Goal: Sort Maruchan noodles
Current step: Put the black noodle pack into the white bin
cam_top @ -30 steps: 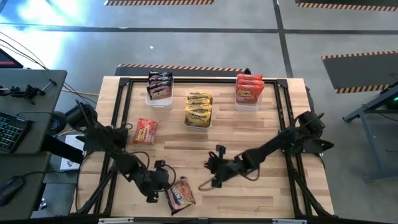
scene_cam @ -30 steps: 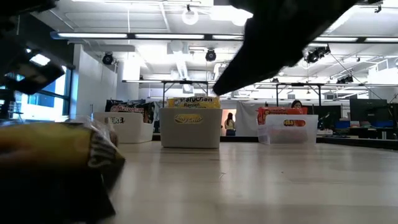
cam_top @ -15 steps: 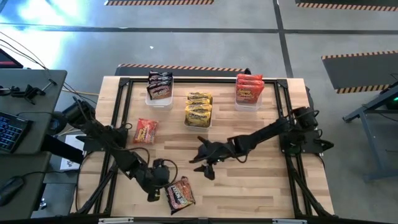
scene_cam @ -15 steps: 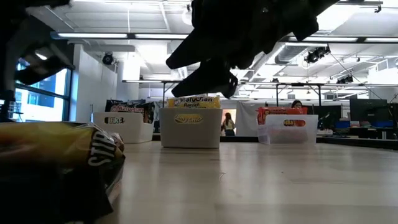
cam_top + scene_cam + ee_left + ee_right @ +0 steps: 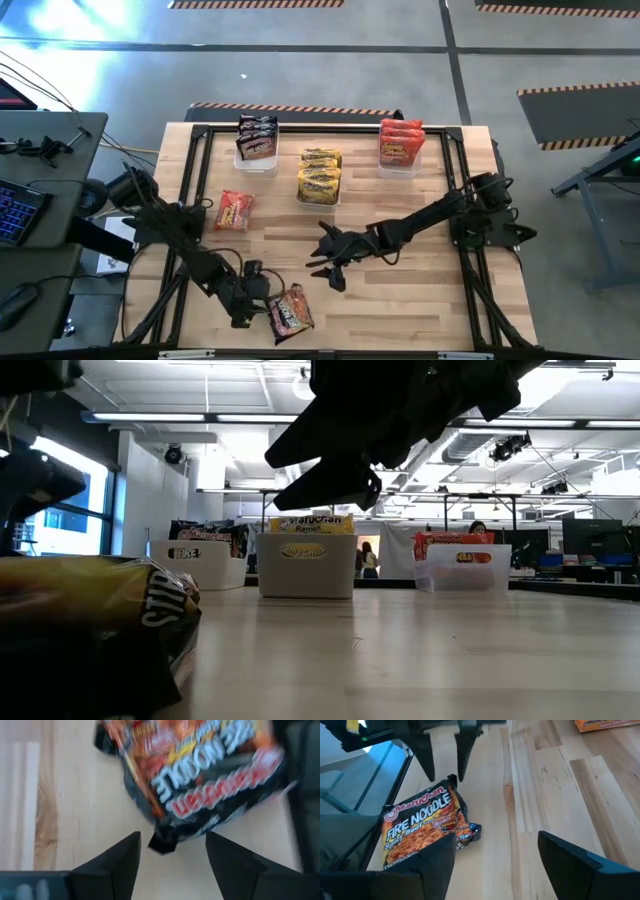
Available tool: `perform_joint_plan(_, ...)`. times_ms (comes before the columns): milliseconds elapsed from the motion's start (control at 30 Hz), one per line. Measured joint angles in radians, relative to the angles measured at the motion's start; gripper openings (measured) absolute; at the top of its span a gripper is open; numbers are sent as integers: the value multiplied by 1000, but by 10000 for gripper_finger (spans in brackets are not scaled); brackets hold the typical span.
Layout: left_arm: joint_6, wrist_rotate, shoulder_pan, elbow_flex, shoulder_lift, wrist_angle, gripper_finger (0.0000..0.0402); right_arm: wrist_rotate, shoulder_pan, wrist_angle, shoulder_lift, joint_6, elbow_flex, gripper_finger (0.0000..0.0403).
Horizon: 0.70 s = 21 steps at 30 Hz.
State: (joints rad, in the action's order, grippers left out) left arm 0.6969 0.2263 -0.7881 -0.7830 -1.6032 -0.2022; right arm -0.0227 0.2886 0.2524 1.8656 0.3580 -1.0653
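Finding: the left gripper (image 5: 262,296) sits low at the near-left part of the table (image 5: 420,310), fingers parted, holding nothing. The dark Fire Noodle packet (image 5: 289,312) lies flat on the wood just beyond its fingertips; in the left wrist view one corner of the packet reaches into the gap between the fingers (image 5: 112,867), but neither finger presses on it.

The right gripper (image 5: 322,258) hovers above mid-table, fingers spread wide — empty — well apart from that packet.

A red-orange packet (image 5: 234,211) lies loose on the left side of the table. At the far edge, the left bin (image 5: 256,160) holds dark packets, the middle bin (image 5: 318,197) yellow ones, the right bin (image 5: 400,166) red-orange ones.

Risks, as judged:
- The dark packet lies close to the table's near edge. A sideways nudge from a finger could slide it off.
- A pinch on the corner alone may catch only loose wrapper — the packet could swing or slip free in transit.
- Both arms converge on the same near-left area; a reach by each at once invites contact.
- Colour mix-up: the dark packet carries much orange print and could be misfiled.
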Motion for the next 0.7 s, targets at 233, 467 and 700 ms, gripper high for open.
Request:
perform_joint_plan(233,-101,32,-6,-14,-72,-11,188,-1,0,1,0,-3,0,266)
perform_joint_plan(467,-222,129,-14,-39,-79,10,65,0,0,7,0,-14,0,266)
perform_joint_plan(700,-380,193,-13,-79,-79,19,8,22,0,30,0,7,0,266)
